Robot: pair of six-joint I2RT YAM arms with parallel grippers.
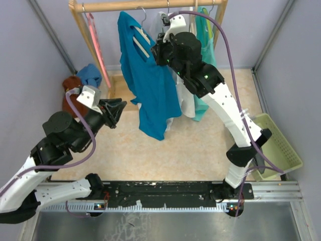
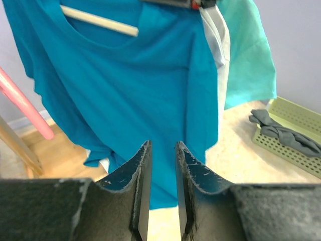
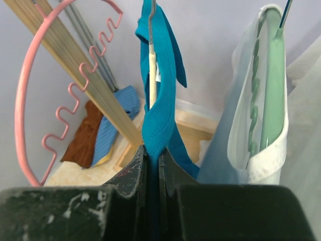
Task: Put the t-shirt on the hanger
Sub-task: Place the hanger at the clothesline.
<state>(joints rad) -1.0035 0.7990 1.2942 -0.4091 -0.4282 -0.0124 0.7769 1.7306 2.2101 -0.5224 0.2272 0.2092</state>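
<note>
The teal-blue t-shirt (image 1: 150, 85) hangs from the rack on the cream hanger (image 1: 142, 40), which passes through its neck. The hanger's bar shows inside the collar in the left wrist view (image 2: 100, 21), and the hanger (image 3: 153, 75) with its wire hook shows in the right wrist view. My right gripper (image 1: 158, 50) is up at the shirt's shoulder. In its own view the right gripper (image 3: 152, 153) is shut on a fold of the t-shirt (image 3: 159, 115). My left gripper (image 1: 118, 111) is low on the left and points at the shirt (image 2: 135, 90). The left gripper (image 2: 163, 148) has its jaws slightly apart and empty.
A wooden rack (image 1: 145, 5) also carries a pink hanger (image 1: 98, 45), a mint tank top (image 1: 208, 35) and a white garment on a green hanger (image 3: 261, 100). A blue cloth (image 1: 90, 74) and a brown cloth (image 1: 70, 85) lie at its left foot. A green basket (image 1: 278, 145) stands at the right.
</note>
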